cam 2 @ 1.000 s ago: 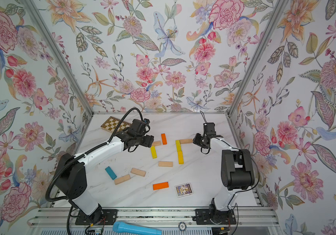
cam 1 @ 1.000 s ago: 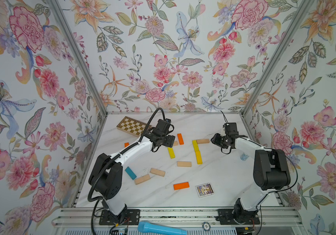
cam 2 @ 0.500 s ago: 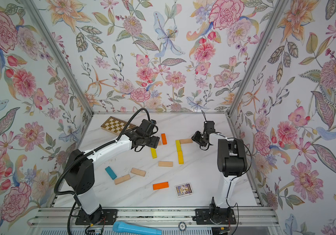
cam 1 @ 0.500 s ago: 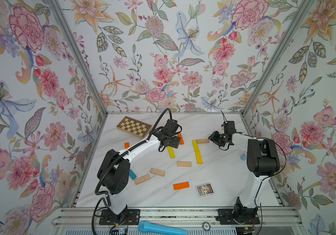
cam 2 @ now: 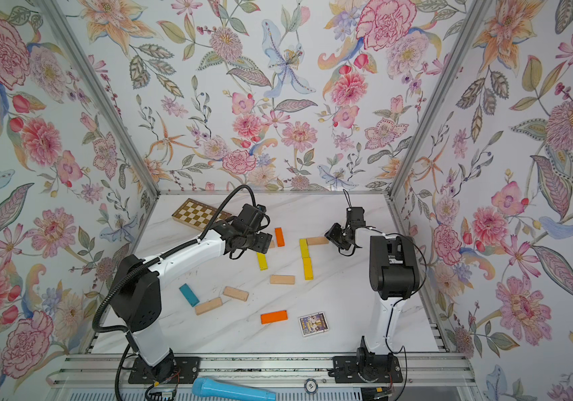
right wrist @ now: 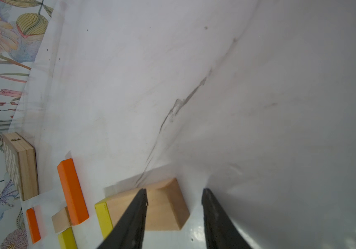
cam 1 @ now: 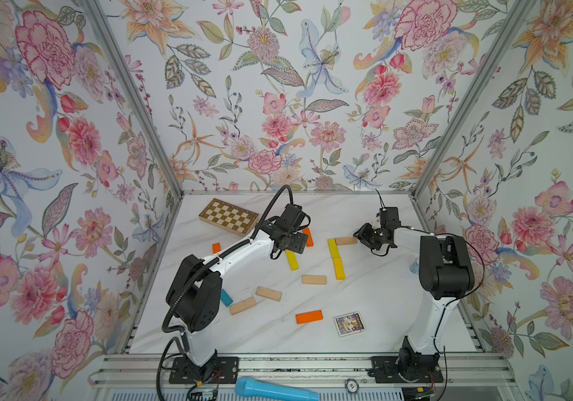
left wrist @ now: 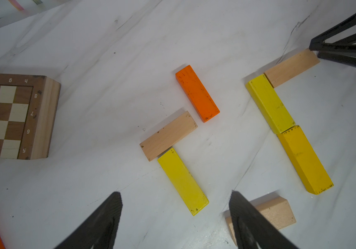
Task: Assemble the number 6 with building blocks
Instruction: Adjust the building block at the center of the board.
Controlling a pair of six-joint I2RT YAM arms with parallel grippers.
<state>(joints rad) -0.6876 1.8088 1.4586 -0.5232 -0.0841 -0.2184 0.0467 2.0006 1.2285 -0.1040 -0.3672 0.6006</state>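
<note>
Three planks are joined so far, well apart from the chessboard (cam 1: 228, 216), on my right arm's side of it. The beige plank (cam 1: 346, 240) lies crosswise. Its end nearer the chessboard butts the end corner of a yellow plank (cam 1: 333, 248). That yellow plank's long axis runs front to back. A darker yellow plank (cam 1: 339, 268) lies end to end with it on the same line, square to the beige.

Right claw (right wrist: 174, 189): jaws apart, astride the beige plank's end farthest from the chessboard. Not clamped; a gap shows between plank and one finger. Beyond that end, bare marble tabletop (cam 1: 375, 305) runs out to the edge, so there is room to move.

Left claw (left wrist: 175, 192): jaws spread wide, nothing held. It hangs over a second yellow plank (left wrist: 182, 181), at the end farther from the chessboard. This plank lies between the chessboard and the joined run, its axis almost parallel to the run. A second beige plank (left wrist: 168, 135) crosses its chessboard-side end, touching or nearly so. An orange plank (left wrist: 197, 93) sits just beside that. Open marble lies between this cluster and the chessboard. A loose beige plank (cam 1: 314, 279) lies near the darker yellow's free end, on its chessboard side, not touching.
</note>
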